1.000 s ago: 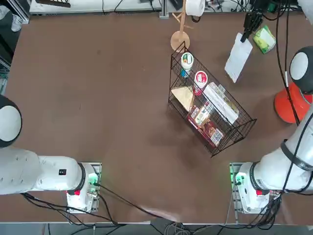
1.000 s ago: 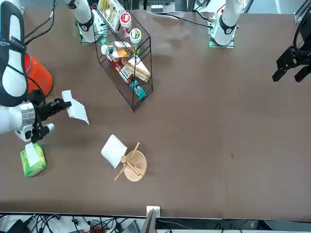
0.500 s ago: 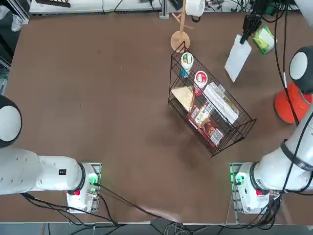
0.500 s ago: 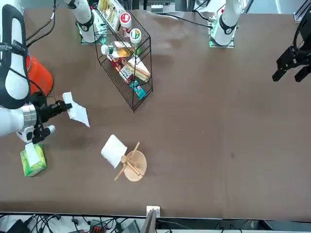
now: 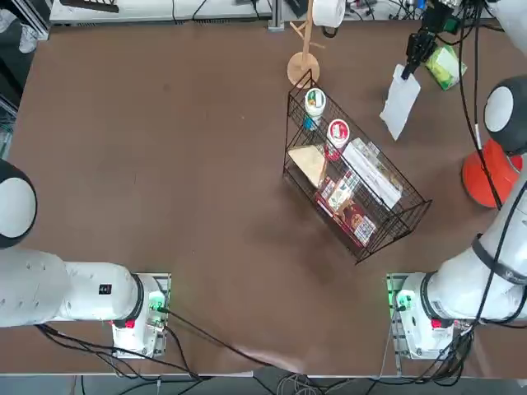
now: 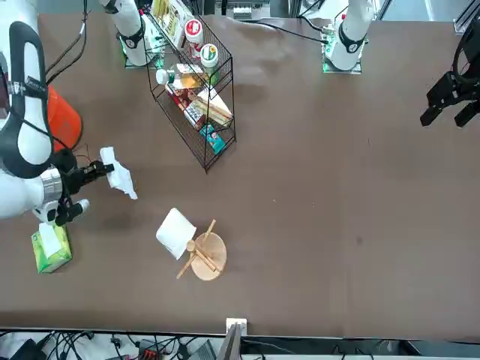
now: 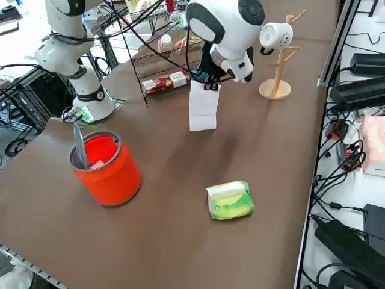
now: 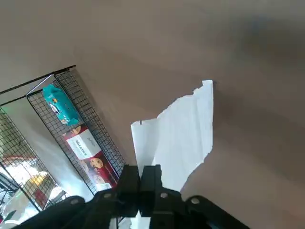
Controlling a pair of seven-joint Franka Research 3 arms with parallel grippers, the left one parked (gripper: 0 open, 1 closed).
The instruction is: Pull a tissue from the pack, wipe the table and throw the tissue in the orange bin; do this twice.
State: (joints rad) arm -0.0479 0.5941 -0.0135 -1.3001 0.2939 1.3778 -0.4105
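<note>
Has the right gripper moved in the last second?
Yes. The right gripper, shut on the tissue, has drifted toward the pack in the front view.

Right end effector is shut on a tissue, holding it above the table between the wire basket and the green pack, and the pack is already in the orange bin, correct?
Not quite. The right side view shows the green pack lying on the table beside the orange bin, not in it. The rest holds: the right end effector is shut on the tissue near the wire basket.

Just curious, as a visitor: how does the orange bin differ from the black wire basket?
The bin is round, solid-walled and stands upright; the basket is a long open wire cage, so its packets and bottles show through. The bin stands alone near the table edge; the basket sits further in. Both rest on the table.
</note>
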